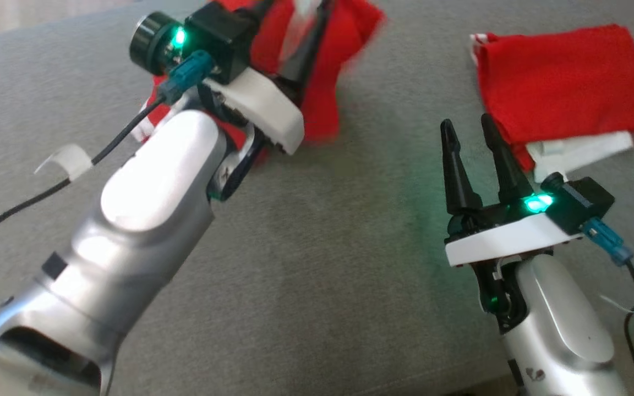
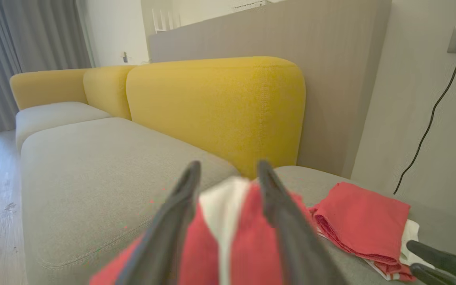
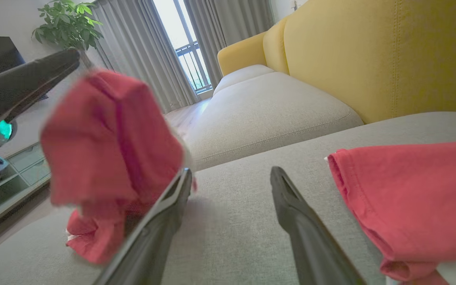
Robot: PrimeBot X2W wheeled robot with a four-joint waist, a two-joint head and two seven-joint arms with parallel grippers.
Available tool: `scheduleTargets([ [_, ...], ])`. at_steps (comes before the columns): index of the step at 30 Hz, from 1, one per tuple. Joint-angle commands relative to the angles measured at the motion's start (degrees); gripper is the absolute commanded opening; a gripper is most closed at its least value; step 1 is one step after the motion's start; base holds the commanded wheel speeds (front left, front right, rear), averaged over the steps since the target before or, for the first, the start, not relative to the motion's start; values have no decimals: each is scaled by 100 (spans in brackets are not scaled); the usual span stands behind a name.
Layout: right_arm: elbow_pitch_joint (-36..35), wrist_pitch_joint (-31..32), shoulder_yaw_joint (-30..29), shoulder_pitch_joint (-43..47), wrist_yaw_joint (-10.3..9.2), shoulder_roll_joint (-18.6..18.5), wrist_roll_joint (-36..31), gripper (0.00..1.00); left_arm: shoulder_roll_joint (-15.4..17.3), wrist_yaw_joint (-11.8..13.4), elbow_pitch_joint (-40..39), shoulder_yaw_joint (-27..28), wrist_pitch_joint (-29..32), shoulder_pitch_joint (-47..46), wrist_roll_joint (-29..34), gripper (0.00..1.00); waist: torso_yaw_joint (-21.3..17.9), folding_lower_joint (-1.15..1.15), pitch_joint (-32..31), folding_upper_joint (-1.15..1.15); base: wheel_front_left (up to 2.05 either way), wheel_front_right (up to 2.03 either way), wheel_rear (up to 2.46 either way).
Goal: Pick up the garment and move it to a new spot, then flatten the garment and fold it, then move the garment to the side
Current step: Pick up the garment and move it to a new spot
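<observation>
The left gripper (image 2: 228, 168) stands with its two dark fingers spread, and the crumpled red-and-white garment (image 1: 322, 93) sits bunched in the gap between them and spills below the tips. The cloth is blurred, and I cannot tell whether either finger touches it, so it looks like the point of letting go rather than a firm hold. The garment hangs just above the grey seat cushion (image 1: 322, 247), with its lower folds reaching the fabric under the gripper. The right gripper (image 1: 465, 122) is wide apart with nothing between its fingers. It is low over the cushion and well to the side of the bunched garment. Just beyond its fingertips, on its outer side, lies a second red piece, the folded garment (image 1: 564, 82), neat and flat with white showing beneath. Judging from this, only the first step, carrying the garment to a new spot, is near done. Flattening, folding and setting it aside all remain.
</observation>
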Motion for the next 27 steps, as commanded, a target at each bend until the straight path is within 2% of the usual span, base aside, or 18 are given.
scheduleTargets([
  [1,-158,-58,131,-153,39,5,40,100,125,21,-52,181,-93,-312,60,100,-93,-1,38,0,0,0,0],
  [6,-211,-60,19,-99,39,5,41,100,255,49,354,300,-424,-370,100,100,2,-1,-22,0,0,0,0],
  [13,-209,-61,-296,108,39,5,-191,100,697,151,483,620,-1050,93,-20,100,531,-1,-293,0,0,0,0],
  [20,-190,-62,-543,312,39,5,-424,100,1122,225,168,896,-1356,985,-171,100,1014,-1,-567,0,0,0,0],
  [27,-189,0,-649,595,39,5,-585,100,1322,532,-590,1254,-1434,2372,-126,100,1366,-1,-809,0,0,0,0],
])
